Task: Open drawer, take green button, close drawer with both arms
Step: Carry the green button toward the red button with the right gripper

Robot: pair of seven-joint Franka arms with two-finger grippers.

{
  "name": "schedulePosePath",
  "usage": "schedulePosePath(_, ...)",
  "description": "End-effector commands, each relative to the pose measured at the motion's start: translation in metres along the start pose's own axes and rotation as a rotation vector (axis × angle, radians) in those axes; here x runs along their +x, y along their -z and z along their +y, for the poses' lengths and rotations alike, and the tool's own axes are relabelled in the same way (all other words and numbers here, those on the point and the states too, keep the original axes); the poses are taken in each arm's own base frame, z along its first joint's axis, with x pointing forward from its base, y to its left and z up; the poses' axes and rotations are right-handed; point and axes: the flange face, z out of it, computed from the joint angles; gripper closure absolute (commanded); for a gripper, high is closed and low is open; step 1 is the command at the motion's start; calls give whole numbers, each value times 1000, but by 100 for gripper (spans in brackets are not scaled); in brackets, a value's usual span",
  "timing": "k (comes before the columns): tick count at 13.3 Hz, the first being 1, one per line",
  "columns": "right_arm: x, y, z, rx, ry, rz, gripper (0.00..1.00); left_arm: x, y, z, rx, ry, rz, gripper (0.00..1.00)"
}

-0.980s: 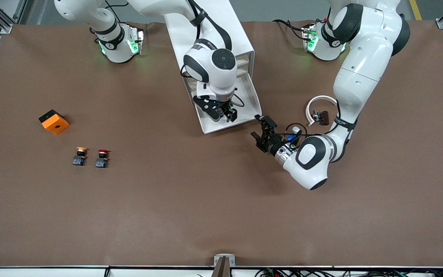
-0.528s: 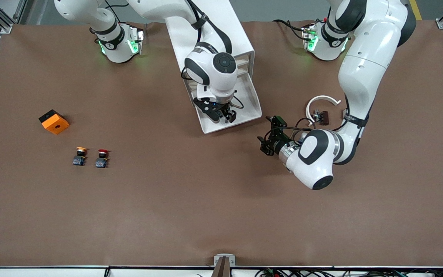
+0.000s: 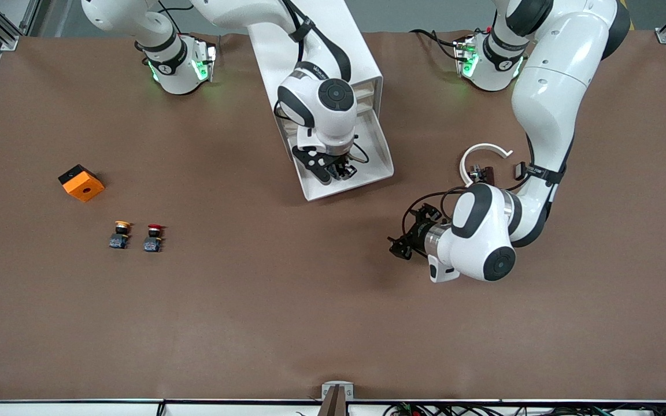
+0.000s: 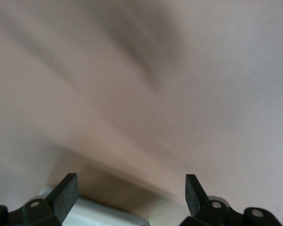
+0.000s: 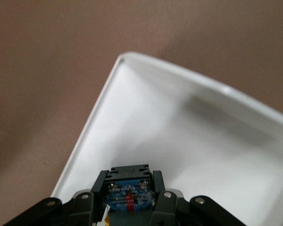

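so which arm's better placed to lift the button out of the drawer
Right: right arm, jaws inside the open shallow white drawer, shut on the small blue-based push button; left arm, jaws open over brown tabletop.

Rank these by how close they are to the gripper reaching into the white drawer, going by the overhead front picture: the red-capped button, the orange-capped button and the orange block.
The right gripper is over the open drawer.
1. Red-capped button, toward the right arm's end of the table.
2. Orange-capped button, beside the red one, farther along that end.
3. Orange block, farthest toward that end.
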Motion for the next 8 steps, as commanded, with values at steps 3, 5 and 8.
schedulePosePath(3, 95, 106, 15, -41, 143, -47, 100, -32, -2, 16, 73, -373, 298, 0)
schedulePosePath(5, 137, 129, 34, -80, 224, -67, 100, -62, 3, 27, 70, -447, 383, 0)
schedulePosePath(8, 224, 162, 75, -91, 335, -98, 100, -65, -2, 29, 69, -438, 380, 0)
